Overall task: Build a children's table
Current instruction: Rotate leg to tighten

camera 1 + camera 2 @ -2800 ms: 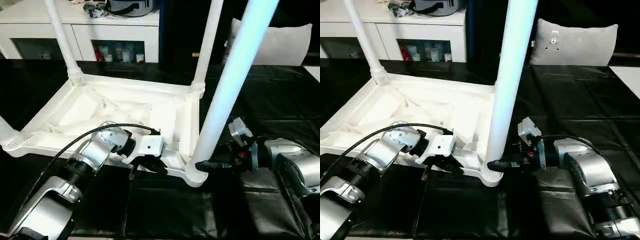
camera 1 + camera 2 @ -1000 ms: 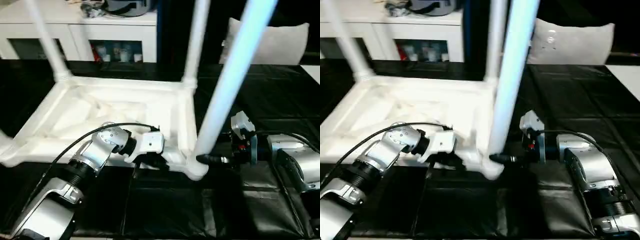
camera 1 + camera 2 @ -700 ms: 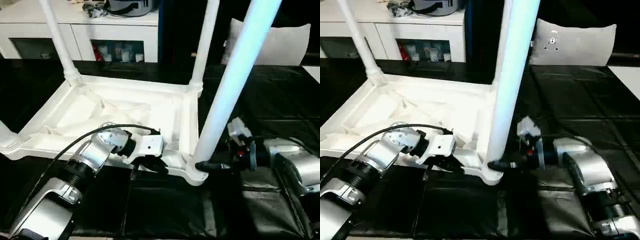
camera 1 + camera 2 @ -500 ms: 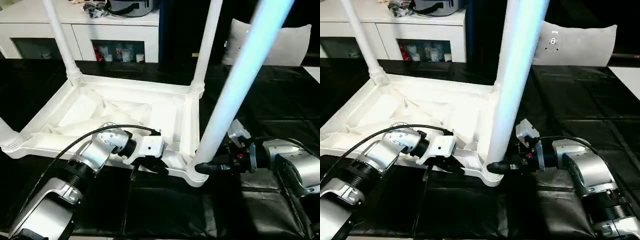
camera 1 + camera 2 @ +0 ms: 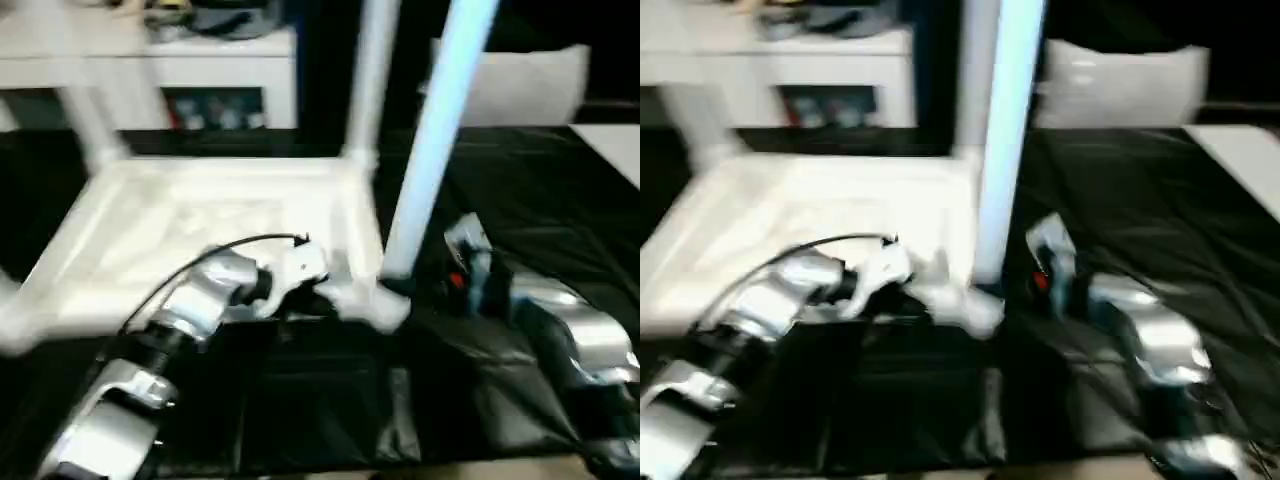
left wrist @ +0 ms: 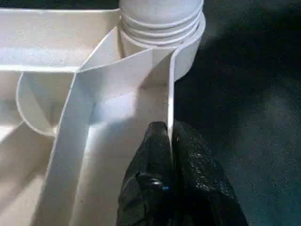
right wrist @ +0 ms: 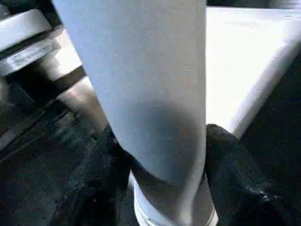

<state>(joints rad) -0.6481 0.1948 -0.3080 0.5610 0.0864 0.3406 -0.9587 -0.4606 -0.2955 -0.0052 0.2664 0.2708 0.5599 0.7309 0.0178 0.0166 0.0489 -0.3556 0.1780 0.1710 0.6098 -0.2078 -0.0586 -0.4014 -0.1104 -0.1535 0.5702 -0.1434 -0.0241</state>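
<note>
Tabletop lies upside down on the black mat, ribbed underside up, legs standing in the corner sockets; the near-right leg is the one being held. Left gripper is pinched closed on the thin rim wall of the tabletop right beside that near-right socket, so it's helping the right one drag and turn the tabletop. Right gripper straddles the leg low down, just above the socket, one finger on each side of the tube and touching it (looks like a grip, jaws spread to tube width). Step in hand, as I read it: turning the whole table on the mat with both hands, all legs already up. Next move probably needs both hands to carry on turning the table around on the mat. Can't tell from here whether the leg is fully home; threads on the leg's collar show above the socket.
</note>
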